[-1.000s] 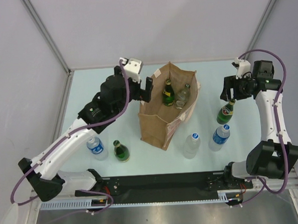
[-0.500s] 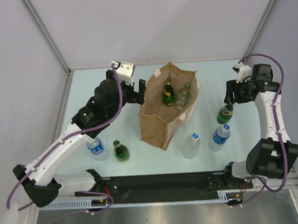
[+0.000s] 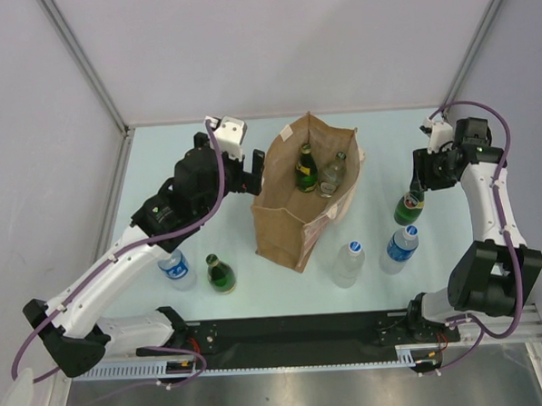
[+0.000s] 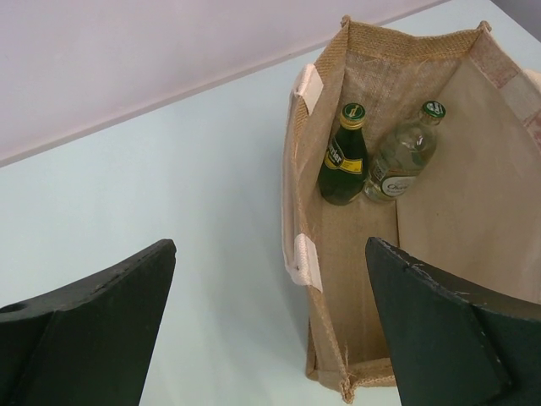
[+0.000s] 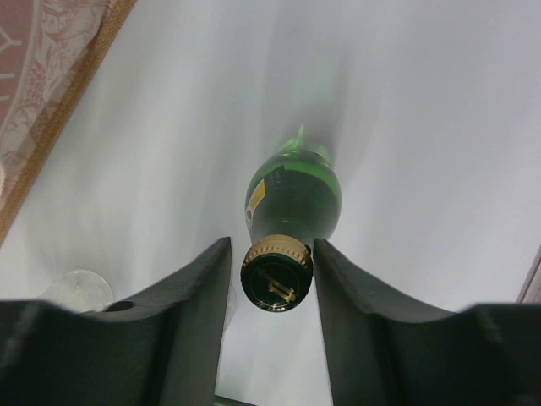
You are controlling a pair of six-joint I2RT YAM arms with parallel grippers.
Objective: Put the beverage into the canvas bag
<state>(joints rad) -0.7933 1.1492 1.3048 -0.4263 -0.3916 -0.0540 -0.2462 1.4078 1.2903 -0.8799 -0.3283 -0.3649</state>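
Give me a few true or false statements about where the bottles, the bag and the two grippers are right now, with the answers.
1. A yellow-labelled green bottle and a clear bottle sit inside the canvas bag. True.
2. The left gripper holds a bottle. False: it is open and empty, next to the bag.
3. The fingers of the right gripper flank the cap of the gold-capped green bottle. True.
4. That bottle lies on its side on the table. False: it stands upright.
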